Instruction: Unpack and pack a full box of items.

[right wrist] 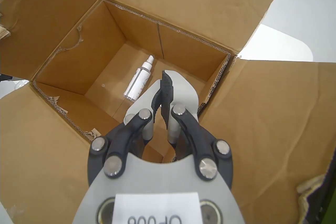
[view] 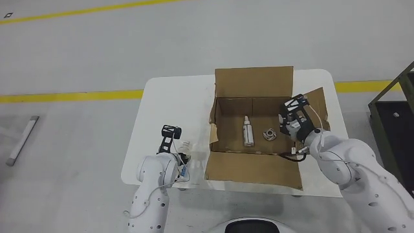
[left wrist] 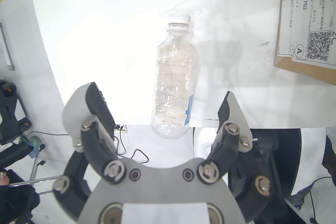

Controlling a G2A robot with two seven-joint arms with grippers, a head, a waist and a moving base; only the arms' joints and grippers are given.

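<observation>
Top view: box (view: 253, 81) sat open on table (view: 168, 97), 1 spray bottle (view: 247, 131) inside. Left gripper (left wrist: 160, 92) spread wide around water bottle (left wrist: 174, 72) beside box, not touching it. Right gripper (right wrist: 164, 78) closed, empty, over box.

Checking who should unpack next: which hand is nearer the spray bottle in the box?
Right. The right hand hangs over the box, close to the spray bottle; the left hand is outside it, over the table by the water bottle.

Grey floor (view: 77, 52), yellow lines (view: 65, 96); white table (view: 168, 103); dark frame (view: 394, 120) at right edge, possibly shelving.
</observation>
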